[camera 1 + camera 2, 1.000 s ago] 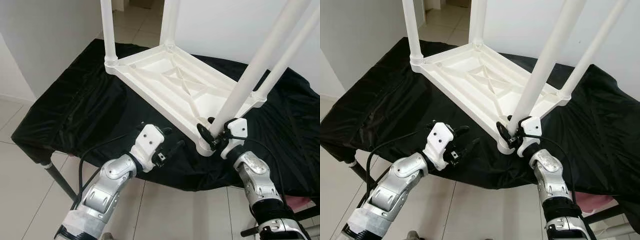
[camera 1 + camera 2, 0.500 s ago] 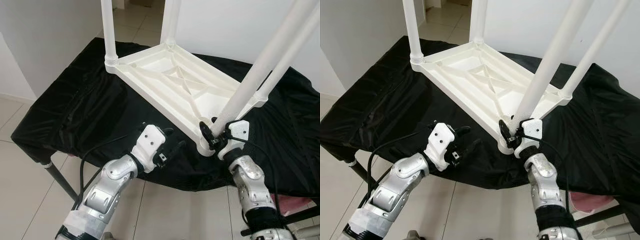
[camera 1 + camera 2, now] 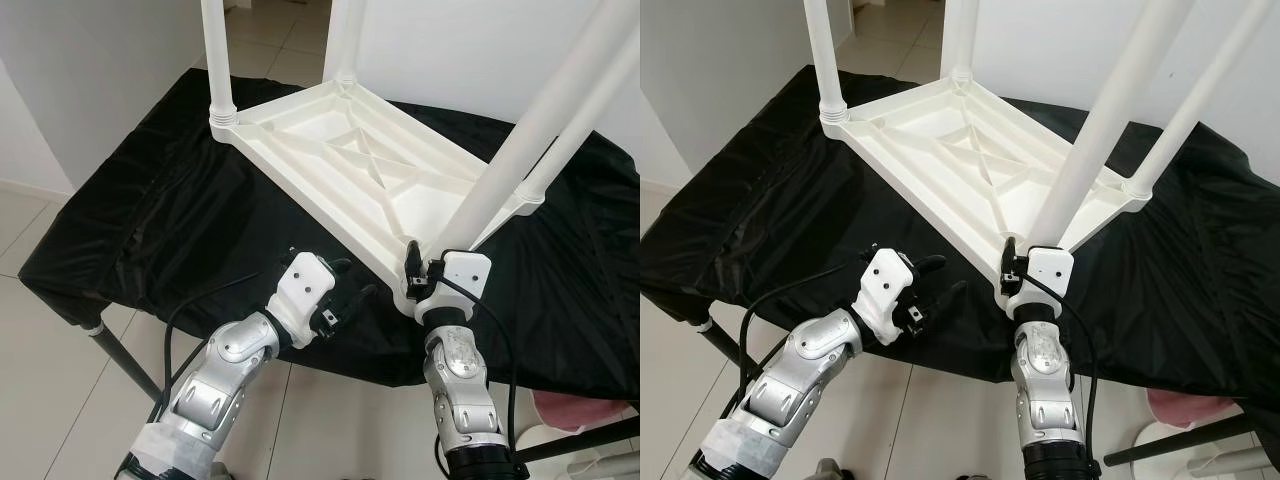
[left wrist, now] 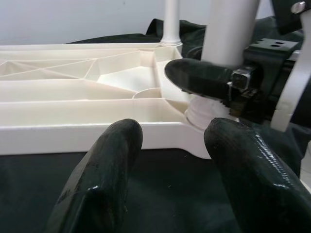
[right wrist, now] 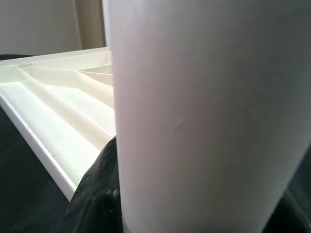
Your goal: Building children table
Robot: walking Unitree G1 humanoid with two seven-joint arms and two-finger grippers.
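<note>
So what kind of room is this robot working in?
Probably a home: pale floor tiles, plain white walls, and a black cloth-covered work table holding an upside-down white children's table under assembly.

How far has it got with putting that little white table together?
Nearly there, it seems. The white tabletop lies upside down on the black cloth, and all four legs stand in its corners. In hand: the right gripper has its jaws closed on the base of the nearest leg, probably seating it. The left gripper waits open beside the tabletop. Left: letting go and turning the table upright.
</note>
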